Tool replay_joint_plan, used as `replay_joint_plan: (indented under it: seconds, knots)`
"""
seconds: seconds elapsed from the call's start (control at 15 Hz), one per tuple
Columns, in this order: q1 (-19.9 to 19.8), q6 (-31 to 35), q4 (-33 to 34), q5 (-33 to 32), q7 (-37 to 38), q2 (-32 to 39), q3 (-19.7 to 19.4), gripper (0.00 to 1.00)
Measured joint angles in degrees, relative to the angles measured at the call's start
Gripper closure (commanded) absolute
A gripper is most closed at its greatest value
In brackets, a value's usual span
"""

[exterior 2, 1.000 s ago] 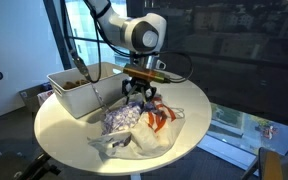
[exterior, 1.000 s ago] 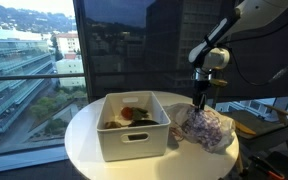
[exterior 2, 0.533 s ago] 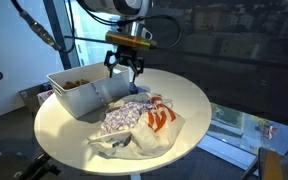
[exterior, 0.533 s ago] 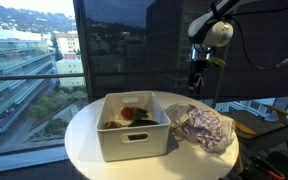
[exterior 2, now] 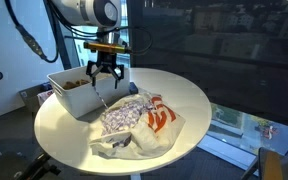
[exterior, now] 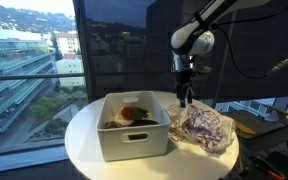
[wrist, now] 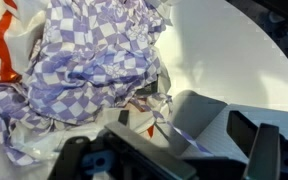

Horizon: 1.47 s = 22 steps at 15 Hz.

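Observation:
My gripper (exterior: 185,97) (exterior 2: 106,80) hangs above the table between a white plastic bin (exterior: 134,140) (exterior 2: 69,100) and a crumpled heap of cloth (exterior: 206,128) (exterior 2: 134,122). Its fingers look spread apart. The heap is purple-and-white checked cloth (wrist: 94,55) with a white plastic bag that has orange marks (exterior 2: 159,118). A thin purple-white strip (wrist: 179,125) runs from the heap up toward the jaws and shows as a thin line under the gripper (exterior 2: 98,98). It is not pinched, at most snagged. The bin holds dark and orange items (exterior: 129,115).
Everything stands on a round white table (exterior: 84,145) (exterior 2: 184,100) beside large windows. The bin's grey corner (wrist: 199,115) lies right under the wrist. A window frame (exterior 2: 29,40) stands behind the bin.
My gripper rose off the cloth heap, then moved sideways toward the bin and came down a little. The cloth heap has flattened slightly.

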Motion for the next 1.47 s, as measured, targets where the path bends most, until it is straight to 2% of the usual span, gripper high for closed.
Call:
replay_joint_plan:
  seconds: [0.2, 0.8, 1.47]
  knots:
    - [-0.6, 1.1, 0.3, 2.9, 0.2, 2.8, -0.1, 0.0]
    - [-6.0, 13.0, 0.5, 12.7, -1.1, 8.8, -0.4, 0.0]
    - [-9.0, 16.0, 4.6, 15.5, -4.8, 15.5, 0.7, 0.0]
